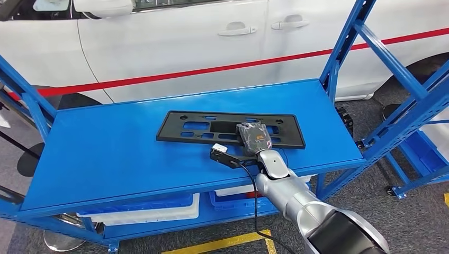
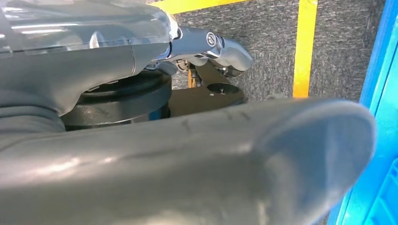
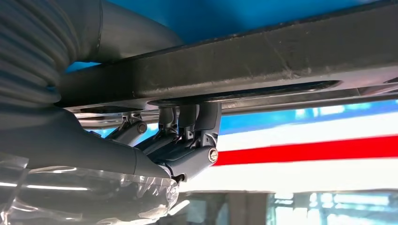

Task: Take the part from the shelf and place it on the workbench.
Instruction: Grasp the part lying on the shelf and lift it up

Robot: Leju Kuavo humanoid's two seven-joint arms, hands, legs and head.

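A white car (image 1: 174,37) with a red stripe along its doors stands behind everything, its side also showing bright and blurred in the right wrist view. In front of it is a blue metal shelf (image 1: 106,153), its broad top deck held by slanted blue posts at both ends, with a lower deck beneath that carries white and blue bins (image 1: 153,211). The floor (image 1: 418,217) around the shelf is grey carpet marked with yellow tape lines (image 1: 222,244). The silver right arm (image 1: 296,201) reaches up from the lower right to the front edge of the top deck, a black cable trailing down beside it. The part, a long flat black plate (image 1: 201,127) with cut-out slots, is held with its front edge raised off the top deck a little right of centre, its long side parallel to the deck's front edge. The right hand (image 1: 254,138), wrapped in clear plastic, sits on the plate's front right portion; in the right wrist view its dark fingers (image 3: 190,119) curl against one face of the plate's edge (image 3: 281,61) and the thick grey thumb lies on the other, so the hand grips the plate. A small black-and-white camera box (image 1: 222,153) sits at that wrist, over the deck's front edge. The left hand (image 2: 187,164) hangs over the carpet near the shelf's blue frame, with its grey thumb close to the lens; I cannot tell whether its fingers are spread or curled.
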